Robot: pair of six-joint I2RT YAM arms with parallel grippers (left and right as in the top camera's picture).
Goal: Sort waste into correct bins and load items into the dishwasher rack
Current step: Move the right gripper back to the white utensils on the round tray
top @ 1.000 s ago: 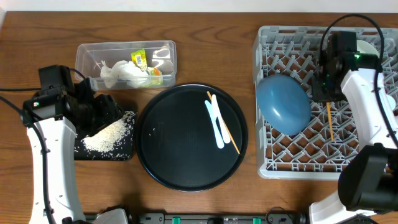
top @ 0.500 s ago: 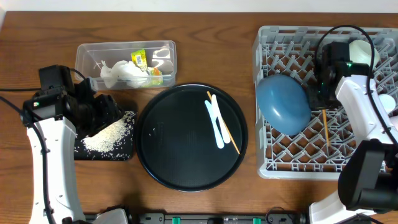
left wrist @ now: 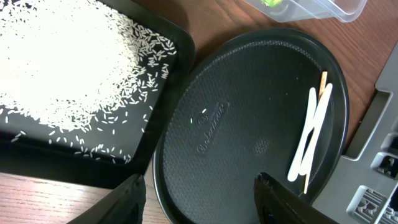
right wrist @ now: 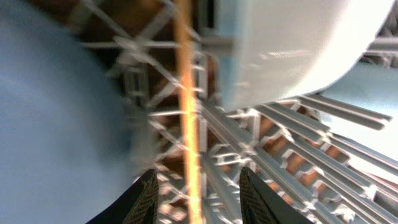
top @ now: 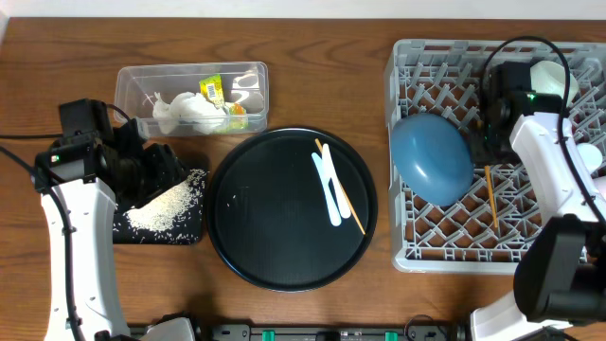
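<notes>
The grey dishwasher rack [top: 409, 248] holds a blue bowl [top: 433, 156], a white cup [top: 554, 76] and a wooden chopstick [top: 490, 197]. My right gripper [top: 492, 142] hovers over the rack beside the bowl. In the right wrist view it is open [right wrist: 196, 199], and the chopstick [right wrist: 186, 112] lies free between its fingers. My left gripper [top: 156, 170] is open and empty [left wrist: 199, 199] over the shallow black tray [top: 189, 232] of rice [top: 166, 201]. A white spoon [top: 327, 189] and a second chopstick [top: 343, 194] lie on the round black tray [top: 275, 227].
The clear tub [top: 128, 80] at the back left holds white napkins [top: 180, 112] and the yellow-green wrapper [top: 212, 90]. A teal bowl [top: 594, 156] shows at the rack's right edge. The round tray's rim nearly touches the rice tray [left wrist: 155, 130].
The chopstick in the rack has shifted slightly left and lies loose. My right gripper has moved a little downward. The left arm has not moved.
</notes>
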